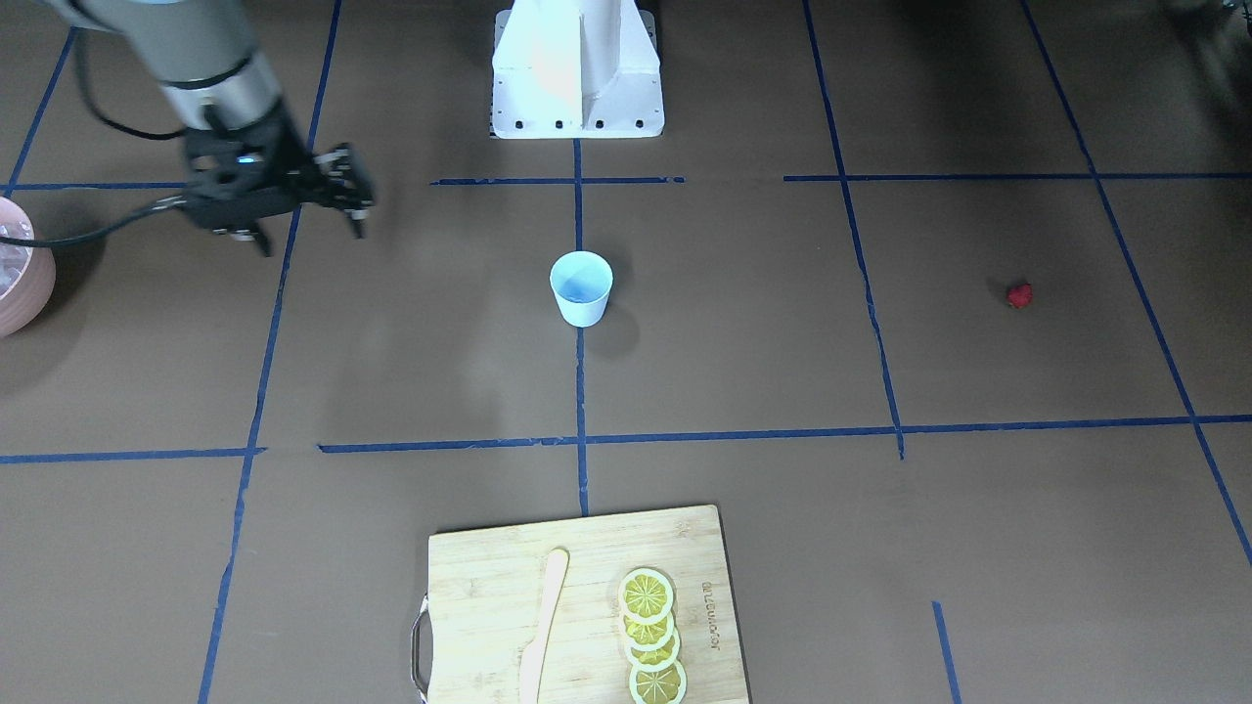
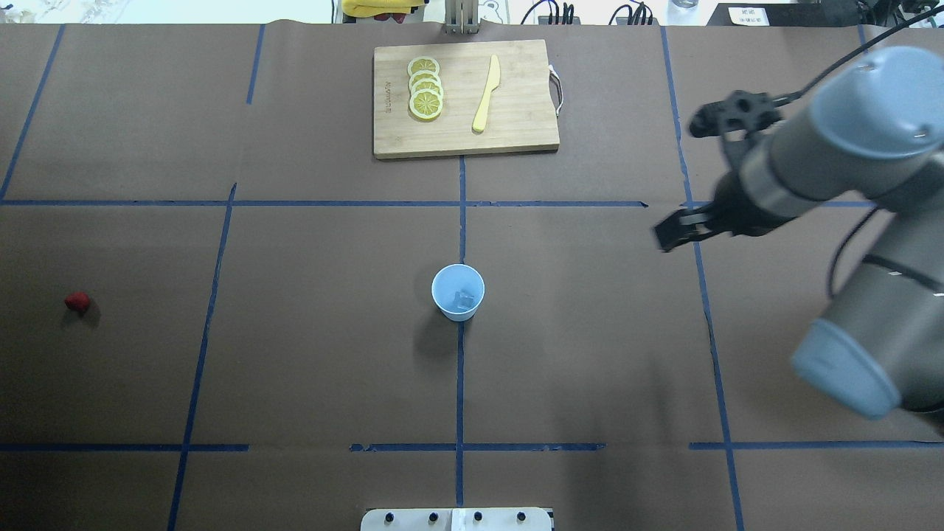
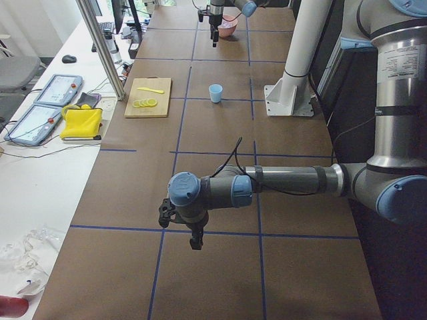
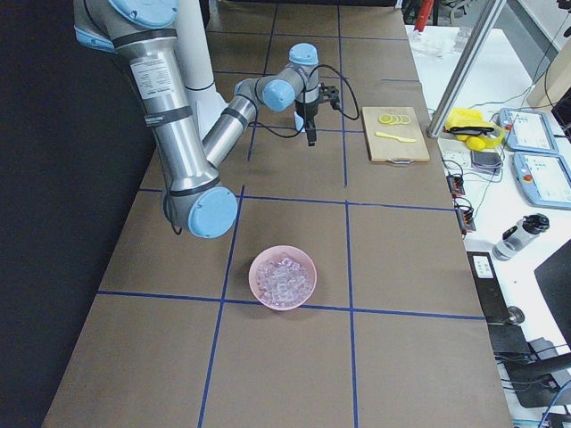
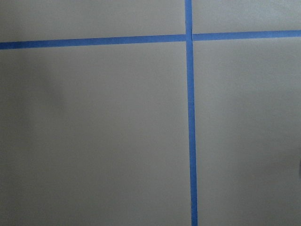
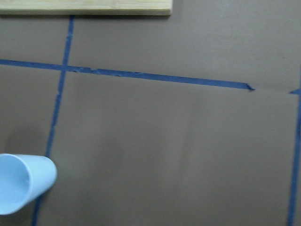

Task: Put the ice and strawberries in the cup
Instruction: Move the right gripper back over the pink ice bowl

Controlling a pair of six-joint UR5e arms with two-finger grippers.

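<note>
The light blue cup [image 2: 458, 292] stands upright at the table's middle with an ice cube [image 2: 464, 299] in its bottom. It also shows in the front view [image 1: 581, 286] and at the lower left of the right wrist view [image 6: 21, 188]. More ice [image 4: 283, 275] fills the pink bowl [image 4: 308, 283]. The red strawberry [image 2: 77, 302] lies alone far to the cup's left. My right gripper [image 2: 667, 237] hangs open and empty well to the cup's right, between cup and bowl. My left gripper [image 3: 193, 241] hovers low over bare table; I cannot tell its state.
A wooden cutting board [image 2: 464, 99] at the far side carries several lemon slices [image 2: 425, 87] and a pale knife [image 2: 486, 94]. The pink bowl [image 1: 29, 293] sits at the table's right end. Blue tape lines cross the brown tabletop.
</note>
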